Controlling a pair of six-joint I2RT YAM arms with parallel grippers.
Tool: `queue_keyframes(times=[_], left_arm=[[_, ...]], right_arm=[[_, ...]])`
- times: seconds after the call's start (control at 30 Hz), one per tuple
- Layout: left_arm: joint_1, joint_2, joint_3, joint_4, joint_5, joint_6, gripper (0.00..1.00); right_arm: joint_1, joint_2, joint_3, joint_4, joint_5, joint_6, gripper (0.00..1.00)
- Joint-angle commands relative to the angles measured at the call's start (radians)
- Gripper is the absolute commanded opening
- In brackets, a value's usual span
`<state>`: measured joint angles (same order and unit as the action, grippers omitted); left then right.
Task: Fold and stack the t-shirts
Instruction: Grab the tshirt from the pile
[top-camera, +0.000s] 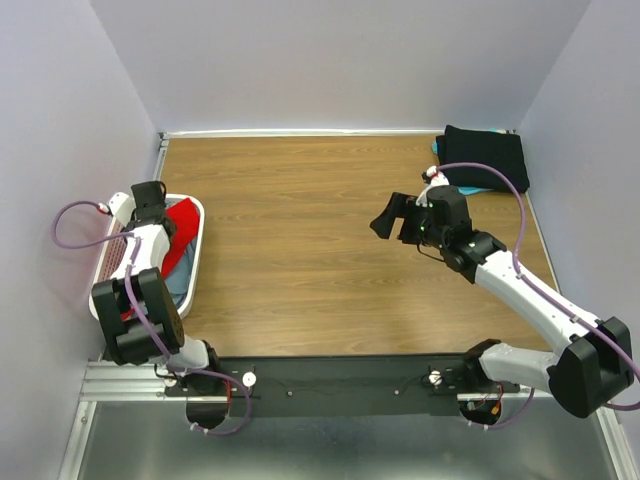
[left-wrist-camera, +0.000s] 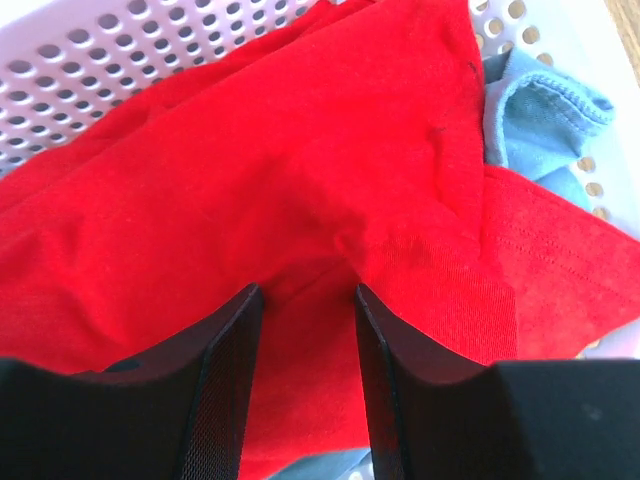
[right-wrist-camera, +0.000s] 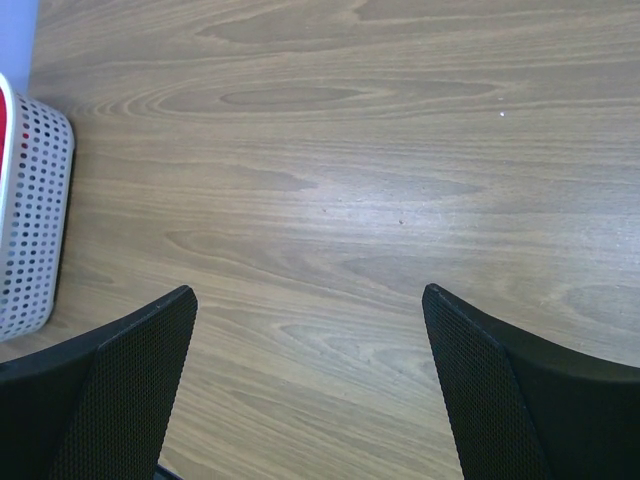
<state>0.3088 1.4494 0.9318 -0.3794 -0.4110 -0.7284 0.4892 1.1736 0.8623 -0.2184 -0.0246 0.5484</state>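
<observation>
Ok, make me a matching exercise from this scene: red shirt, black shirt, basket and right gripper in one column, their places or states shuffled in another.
Column one:
1 red shirt
2 black shirt
3 basket
4 right gripper

Column two:
A far right corner of the table
B open over bare wood
C left edge of the table
D inside the basket

Pairs: 1-D, 2-A, 3-C, 4-B

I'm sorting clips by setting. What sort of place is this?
Likely a robot-lab test cell: plain lavender walls enclose a wood-grain tabletop, two white-and-black robot arms are bolted at its near edge, and a white perforated laundry basket holds a red t-shirt.
</observation>
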Motion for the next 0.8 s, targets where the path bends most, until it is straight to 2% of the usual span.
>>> queue_keyframes(times=[0.0,0.1,0.13,0.23,0.3,0.4,0.57,0.77], left_arm=[[0.010,0.069,-0.022,0.034,0.011,-0.037,0.43],[0.015,0.065,-0.027,0.045,0.041,-0.031,0.34],[0.013,0.042,-0.024,0.048,0.046,-0.020,0.27],[0.015,-0.009,-0.002,0.042,0.086,0.023,0.15],[0.015,-0.076,0.015,0.022,0.113,0.032,0.13],[0.015,-0.194,0.044,-0.003,0.126,0.058,0.00],[0.015,-0.375,0.091,0.000,0.187,0.118,0.00],[0.004,-0.454,0.223,0.016,0.334,0.184,0.00]], right_arm=[[0.000,-0.015,-0.022,0.004,-0.029,-0.013,1.00],[0.000,-0.028,-0.028,0.004,-0.028,-0.011,1.00],[0.000,-0.032,-0.029,0.005,-0.028,-0.010,1.00],[0.000,-0.034,-0.026,0.004,-0.031,-0.010,1.00],[0.000,-0.031,-0.022,0.004,-0.031,-0.010,1.00],[0.000,-0.020,-0.006,0.004,-0.047,-0.011,1.00],[0.000,-0.006,0.018,0.001,-0.060,-0.018,1.00],[0.000,0.011,0.055,0.001,-0.066,-0.015,1.00]])
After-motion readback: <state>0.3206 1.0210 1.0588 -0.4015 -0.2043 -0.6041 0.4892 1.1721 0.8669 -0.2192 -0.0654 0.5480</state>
